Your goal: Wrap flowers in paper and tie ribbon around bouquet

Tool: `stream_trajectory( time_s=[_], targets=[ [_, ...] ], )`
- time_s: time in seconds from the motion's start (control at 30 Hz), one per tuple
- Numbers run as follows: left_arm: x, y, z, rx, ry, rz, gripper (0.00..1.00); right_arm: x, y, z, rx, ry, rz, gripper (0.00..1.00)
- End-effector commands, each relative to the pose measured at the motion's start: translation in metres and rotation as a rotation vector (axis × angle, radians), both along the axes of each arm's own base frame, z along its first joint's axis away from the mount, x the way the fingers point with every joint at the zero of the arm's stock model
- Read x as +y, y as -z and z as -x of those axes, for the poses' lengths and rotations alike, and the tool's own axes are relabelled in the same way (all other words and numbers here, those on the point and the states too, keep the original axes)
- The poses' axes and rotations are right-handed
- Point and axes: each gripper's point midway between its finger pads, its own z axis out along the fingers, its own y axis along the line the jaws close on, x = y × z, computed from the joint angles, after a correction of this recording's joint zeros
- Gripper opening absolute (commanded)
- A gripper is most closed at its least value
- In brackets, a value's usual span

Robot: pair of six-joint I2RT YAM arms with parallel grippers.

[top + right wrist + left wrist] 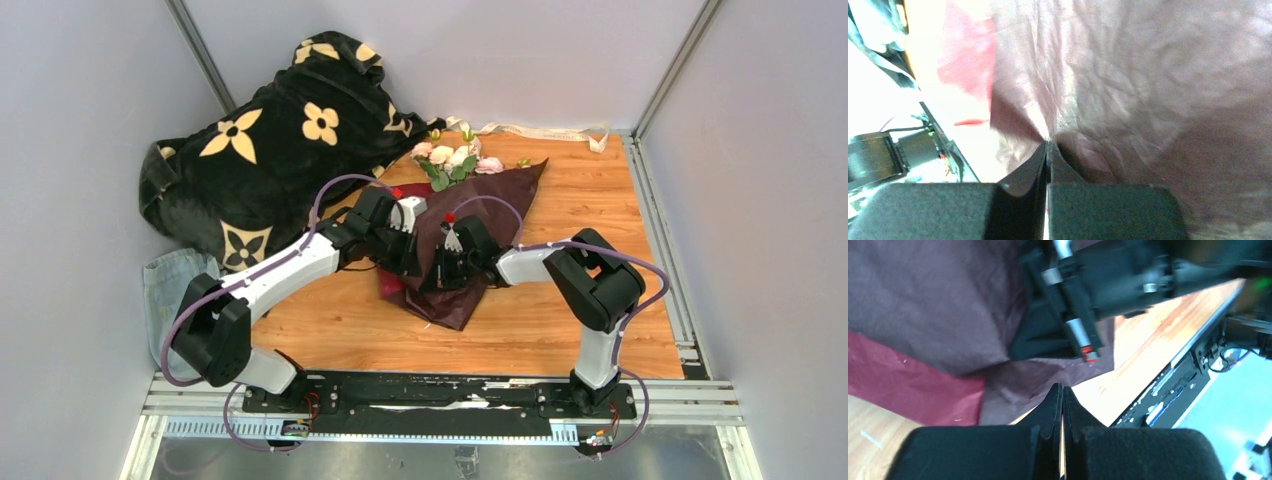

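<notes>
Wrapping is the step in hand, I'd say. The small bunch of pink and cream roses (452,160) lies toward the far edge of the wooden bench (514,299), at the top of the large dark maroon crinkly paper sheet (490,205). The left fingers (1052,412) are pressed together above the sheet; I can't tell whether they pinch it. The right fingers (1034,165) are clamped on a crease. Next, the sheet needs drawing over the stems. The long cream ribbon (530,130) lies along the far edge.

**Stems lost under the wrap**
The flowers (452,160) hide their stems beneath the maroon paper (522,188) under both grippers. Whether the left gripper (1062,388) or right gripper (1048,145), fingers pressed together, pinches that paper is unclear. Beyond them, the ribbon (540,131) slips behind the blooms.
</notes>
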Motion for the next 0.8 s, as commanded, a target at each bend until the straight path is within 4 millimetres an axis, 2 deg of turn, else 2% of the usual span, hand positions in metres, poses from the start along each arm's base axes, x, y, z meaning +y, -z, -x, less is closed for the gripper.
stream_trajectory(
  time_s=[0.0,0.17,0.3,0.37,0.43,0.5,0.57,0.63,0.77],
  targets=[
    [-0.026,-0.015,0.003,-0.115,0.166,0.010,0.00,-0.012,0.015,0.001,0.069,0.072,-0.033,0.00],
    [-0.049,-0.015,0.004,-0.212,0.275,-0.028,0.00,-0.015,0.009,-0.004,0.070,0.112,-0.082,0.00],
    [-0.021,-0.007,0.006,-0.108,0.206,-0.128,0.00,-0.021,0.005,-0.012,0.051,0.142,-0.056,0.00],
    [-0.003,-0.008,0.010,-0.049,0.094,-0.099,0.15,-0.024,0.007,-0.013,0.053,0.149,-0.030,0.00],
    [0.014,0.003,0.023,0.090,-0.028,-0.082,0.29,-0.025,0.011,-0.014,0.056,0.151,-0.018,0.00],
    [0.020,0.023,0.037,0.194,-0.103,-0.079,0.43,-0.025,0.016,-0.014,0.068,0.158,-0.019,0.00],
    [0.020,0.040,0.038,0.243,-0.176,-0.073,0.59,-0.024,0.019,-0.014,0.082,0.165,-0.025,0.00],
    [0.020,0.055,0.038,0.278,-0.226,-0.069,0.72,-0.024,0.020,-0.013,0.081,0.171,-0.022,0.00],
    [0.028,0.071,0.030,0.251,-0.323,-0.080,0.80,-0.026,0.019,-0.012,0.069,0.188,-0.008,0.00]
  ],
)
